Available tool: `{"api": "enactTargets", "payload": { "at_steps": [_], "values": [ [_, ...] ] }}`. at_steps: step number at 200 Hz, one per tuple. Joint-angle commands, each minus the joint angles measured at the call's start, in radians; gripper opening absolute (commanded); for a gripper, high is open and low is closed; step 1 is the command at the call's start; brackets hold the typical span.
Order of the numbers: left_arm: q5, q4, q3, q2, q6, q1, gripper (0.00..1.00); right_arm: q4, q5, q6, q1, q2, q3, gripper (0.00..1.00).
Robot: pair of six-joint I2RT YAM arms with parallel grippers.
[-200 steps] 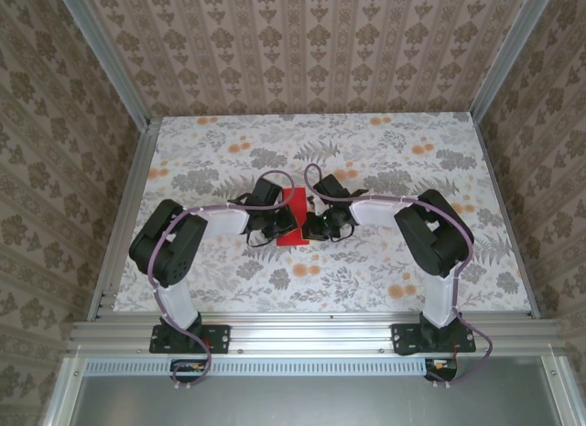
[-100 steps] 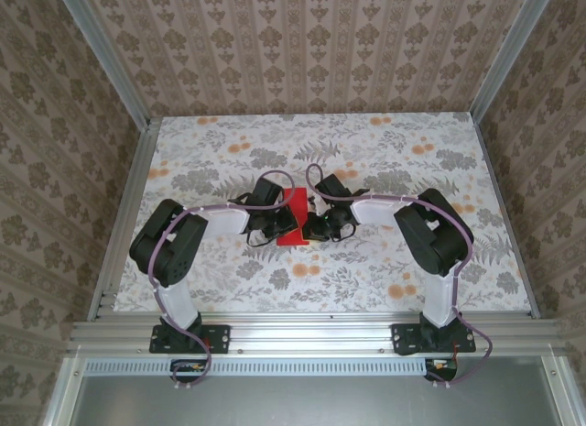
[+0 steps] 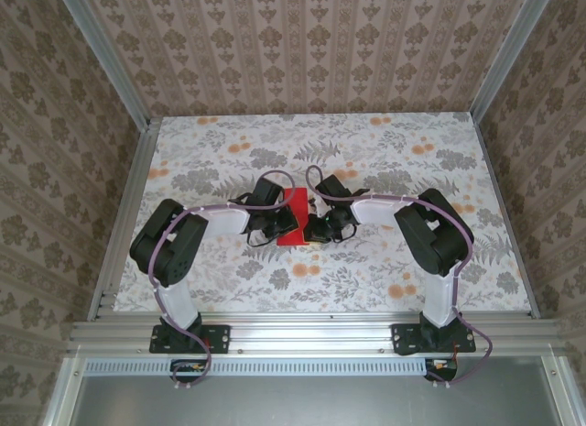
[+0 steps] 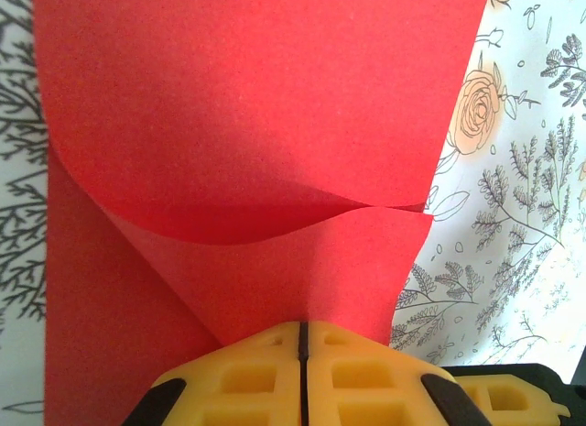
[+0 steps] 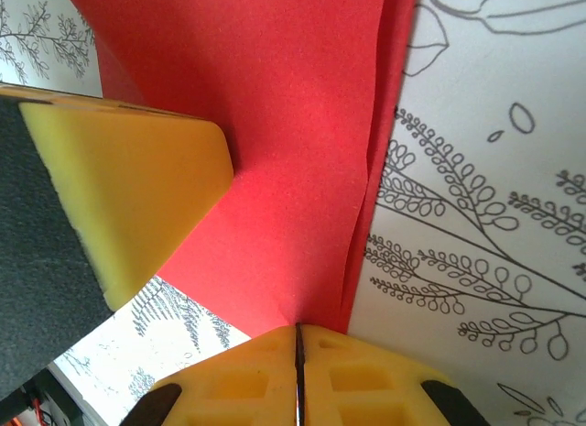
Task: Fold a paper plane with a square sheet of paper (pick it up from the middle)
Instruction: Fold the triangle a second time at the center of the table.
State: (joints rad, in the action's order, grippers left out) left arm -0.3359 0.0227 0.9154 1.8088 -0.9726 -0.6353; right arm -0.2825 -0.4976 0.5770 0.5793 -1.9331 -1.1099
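Both arms bend inward, facing each other; left gripper (image 4: pixel 300 333) and right gripper (image 5: pixel 298 333) pinch the red paper (image 4: pixel 229 124), fingers pressed together.

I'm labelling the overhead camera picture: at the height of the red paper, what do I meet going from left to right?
left arm's elbow → left gripper → red paper → right gripper → right arm's elbow

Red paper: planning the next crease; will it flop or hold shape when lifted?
Probably floppy: the red paper bows in a loose curve ahead of the left gripper. Its folded layers gape, so it may spring open.
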Motion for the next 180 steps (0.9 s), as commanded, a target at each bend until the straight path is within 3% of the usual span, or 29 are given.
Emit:
{"api": "enactTargets", "payload": {
  "at_steps": [1, 29, 72, 180],
  "values": [
    [0.049, 0.108, -0.017, 0.067, 0.014, -0.009, 0.08, -0.147, 0.067, -0.031, -0.002, -0.009, 0.013, 0.1],
    [0.048, 0.109, -0.016, 0.069, 0.015, -0.009, 0.08, -0.182, 0.103, -0.043, -0.003, 0.045, 0.016, 0.1],
    [0.049, 0.109, -0.014, 0.069, 0.017, -0.009, 0.08, -0.141, 0.039, -0.03, 0.0, 0.115, 0.003, 0.11],
    [0.048, 0.118, -0.01, 0.063, 0.017, -0.01, 0.08, -0.092, 0.027, 0.008, 0.008, -0.003, -0.013, 0.1]
  ]
}}
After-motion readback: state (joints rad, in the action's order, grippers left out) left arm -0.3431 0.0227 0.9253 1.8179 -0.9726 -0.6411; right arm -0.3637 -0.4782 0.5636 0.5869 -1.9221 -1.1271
